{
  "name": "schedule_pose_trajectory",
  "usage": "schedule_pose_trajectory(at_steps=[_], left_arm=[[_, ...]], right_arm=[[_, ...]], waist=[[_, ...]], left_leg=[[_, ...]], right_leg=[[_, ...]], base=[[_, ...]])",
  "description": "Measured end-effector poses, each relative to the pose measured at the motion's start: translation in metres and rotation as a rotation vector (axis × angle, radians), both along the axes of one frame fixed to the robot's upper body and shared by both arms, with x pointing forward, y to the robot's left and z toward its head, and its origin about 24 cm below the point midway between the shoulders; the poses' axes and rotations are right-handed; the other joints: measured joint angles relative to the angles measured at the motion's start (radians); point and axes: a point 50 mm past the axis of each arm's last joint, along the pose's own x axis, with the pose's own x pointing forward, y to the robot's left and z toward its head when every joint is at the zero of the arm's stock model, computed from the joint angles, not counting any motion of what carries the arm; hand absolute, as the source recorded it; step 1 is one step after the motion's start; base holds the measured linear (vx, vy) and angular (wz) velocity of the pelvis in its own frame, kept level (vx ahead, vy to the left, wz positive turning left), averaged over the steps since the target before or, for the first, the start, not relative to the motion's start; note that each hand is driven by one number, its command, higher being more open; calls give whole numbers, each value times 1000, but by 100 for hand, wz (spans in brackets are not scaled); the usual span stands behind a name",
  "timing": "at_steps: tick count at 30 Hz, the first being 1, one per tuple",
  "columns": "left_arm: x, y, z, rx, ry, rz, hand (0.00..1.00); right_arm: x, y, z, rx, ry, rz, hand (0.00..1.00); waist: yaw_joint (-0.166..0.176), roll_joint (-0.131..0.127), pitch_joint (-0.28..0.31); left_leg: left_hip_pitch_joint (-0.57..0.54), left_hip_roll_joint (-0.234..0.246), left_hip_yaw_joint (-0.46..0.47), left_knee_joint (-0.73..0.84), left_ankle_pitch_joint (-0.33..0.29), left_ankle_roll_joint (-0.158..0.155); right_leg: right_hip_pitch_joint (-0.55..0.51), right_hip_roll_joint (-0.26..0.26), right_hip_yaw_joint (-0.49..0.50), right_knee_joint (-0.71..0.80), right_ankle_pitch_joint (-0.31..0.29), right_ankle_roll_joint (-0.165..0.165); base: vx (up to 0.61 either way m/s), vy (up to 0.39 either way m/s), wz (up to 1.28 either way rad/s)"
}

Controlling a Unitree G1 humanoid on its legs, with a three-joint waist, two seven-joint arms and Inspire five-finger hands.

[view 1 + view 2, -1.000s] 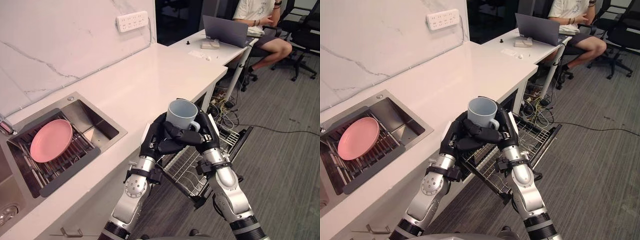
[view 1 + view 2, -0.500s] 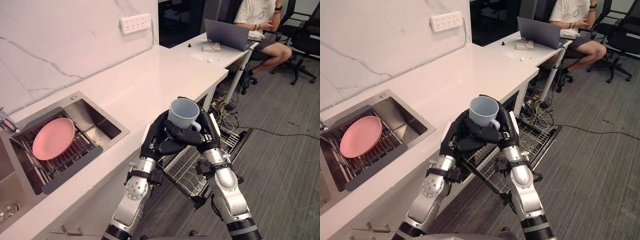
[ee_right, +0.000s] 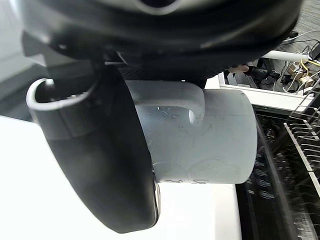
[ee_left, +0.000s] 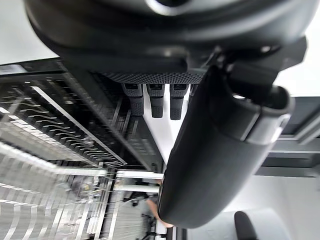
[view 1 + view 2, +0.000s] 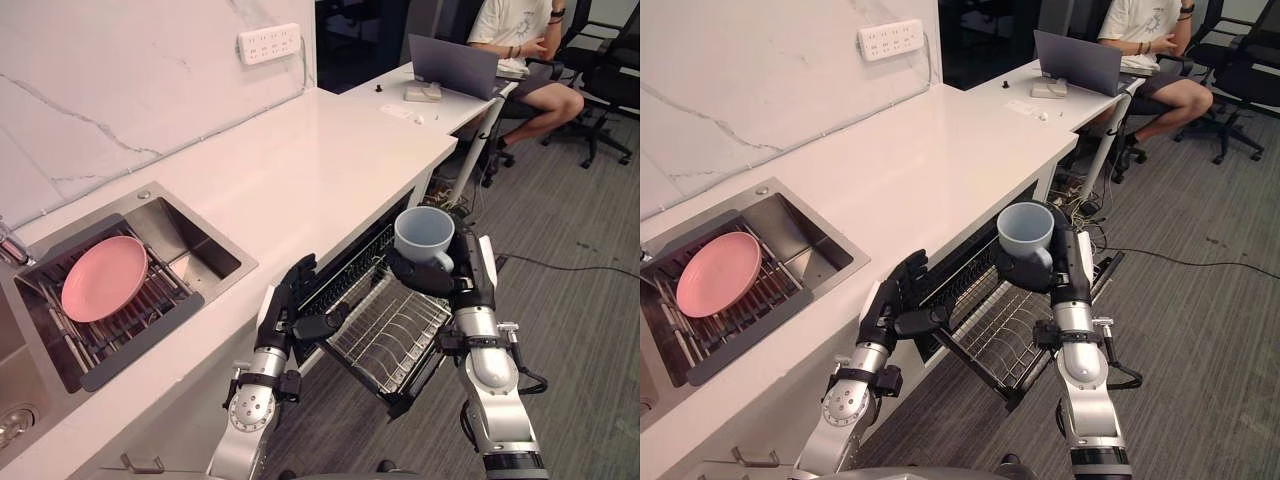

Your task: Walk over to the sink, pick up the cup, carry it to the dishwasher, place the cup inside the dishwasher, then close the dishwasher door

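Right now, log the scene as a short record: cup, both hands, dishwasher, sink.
cup: upright, held above the rack
right hand: shut on cup
left hand: open, holding nothing, by the counter edge
dishwasher: open, rack pulled out
sink: pink plate on its grid

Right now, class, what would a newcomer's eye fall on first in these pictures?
The pale blue cup, held upright in the right hand above the pulled-out dishwasher rack. Next, the pink plate in the sink at the left, and a person seated at the far desk.
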Motion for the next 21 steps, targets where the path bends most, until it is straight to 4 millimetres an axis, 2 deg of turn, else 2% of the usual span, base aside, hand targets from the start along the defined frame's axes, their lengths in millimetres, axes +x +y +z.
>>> schedule_pose_trajectory(at_steps=[2, 7, 8, 10, 13, 16, 18, 21], left_arm=[[-3, 1, -7, 7, 30, -2, 90], [-12, 11, -34, 68, 153, -16, 90], [-12, 13, -36, 76, 163, -11, 90], [-12, 26, -40, 94, 182, 27, 90], [-11, 41, -42, 120, 193, 67, 90], [-6, 56, -44, 136, 203, 111, 90], [-3, 66, -45, 146, 208, 154, 90], [4, 77, -48, 161, 224, 198, 90]], right_arm=[[0, 2, -10, -9, 42, 21, 30], [-8, -7, -74, -51, 351, 57, 30], [-8, -9, -80, -55, 381, 54, 30], [-2, -18, -91, -85, 459, 38, 30], [14, -28, -86, -131, 460, 23, 30], [32, -37, -76, -167, 438, -10, 30], [46, -37, -67, -173, 409, -27, 30], [71, -45, -50, -192, 376, -67, 30]], waist=[[3, -1, 0], [26, -15, 14], [28, -17, 21], [30, -26, 89], [34, -23, 144], [57, -21, 205], [62, -19, 227], [80, 1, 287]], left_leg=[[-2, 0, -1, 0, 0, 0], [-64, -1, -16, 22, 3, -2], [-71, -1, -20, 27, 4, -2], [-112, -2, -41, 67, 5, -2], [-184, -5, -65, 104, 8, 2], [-232, -8, -100, 128, 13, 9], [-264, -11, -117, 139, 16, 11], [-300, -18, -142, 159, 22, 9]], right_leg=[[0, 0, 0, -2, 0, 0], [-40, -4, -16, -6, 6, 0], [-43, -5, -21, -4, 6, 0], [-56, -13, -42, 12, 5, -1], [-108, -23, -68, 42, 5, -2], [-135, -31, -105, 71, 0, -9], [-163, -37, -118, 90, -3, -13], [-185, -47, -139, 120, -7, -18]], base=[[0, 0, 0], [-3, -5, 8], [-7, -11, 26], [-76, -7, 31], [-89, 10, 31], [-93, 13, 40], [-117, 23, 32], [-97, 28, 26]])
